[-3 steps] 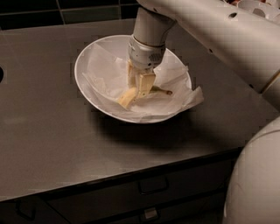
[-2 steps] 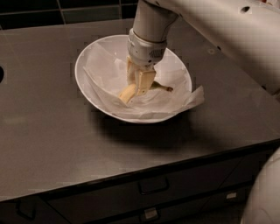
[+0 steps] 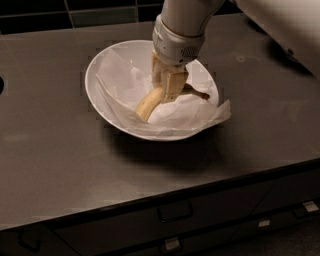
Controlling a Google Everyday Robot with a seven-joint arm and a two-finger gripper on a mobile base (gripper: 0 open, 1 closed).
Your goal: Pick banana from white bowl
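The white bowl (image 3: 102, 60) stands on a dark counter, lined with crumpled white paper. The pale-yellow banana (image 3: 147, 105) lies inside it, its stem (image 3: 200, 94) pointing right. My gripper (image 3: 167, 89) reaches down into the bowl from above. Its tan fingers (image 3: 172, 85) are closed around the banana's middle. The banana's left end is still low against the paper. The middle of the banana is hidden behind the fingers.
The dark counter (image 3: 50, 150) runs to a front edge with drawers and handles (image 3: 175, 212) below. A dark tiled wall (image 3: 70, 12) is behind. My arm's white links (image 3: 280, 25) cross the upper right.
The gripper stays on the banana in the bowl. The arm's upper links have swung up and right, and the white body at the lower right has left the view.
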